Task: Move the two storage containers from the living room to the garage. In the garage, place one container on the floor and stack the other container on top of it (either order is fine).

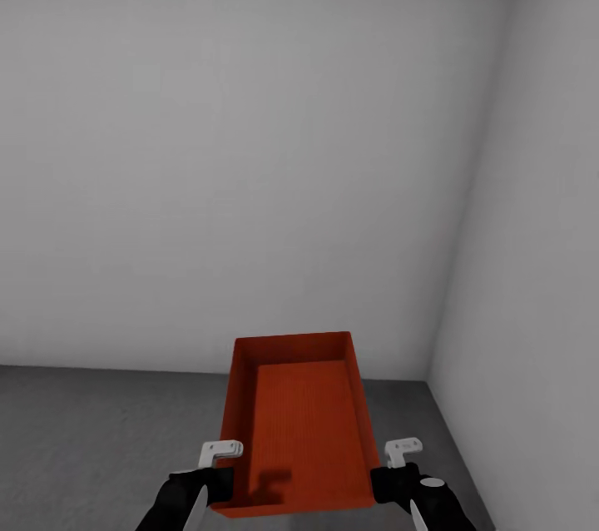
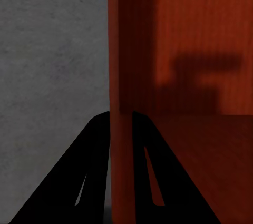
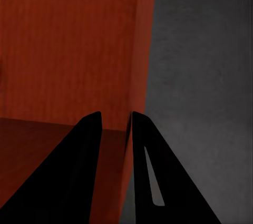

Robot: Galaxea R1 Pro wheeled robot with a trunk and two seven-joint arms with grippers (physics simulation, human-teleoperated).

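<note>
A red-orange rectangular thin-walled storage container (image 1: 301, 423), lidless with a finely ribbed flat bottom, hangs above the dark grey mottled concrete floor (image 1: 91, 439) near a corner of plain pale grey walls (image 1: 249, 148). The left gripper (image 2: 121, 129) pinches its left wall, the right gripper (image 3: 115, 126) its right wall, each nearly closed. Its near edge is visible in the head view.

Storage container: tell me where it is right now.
In the head view the storage container sits low and centre, held between the left gripper and right gripper over the garage floor, near the corner.
</note>
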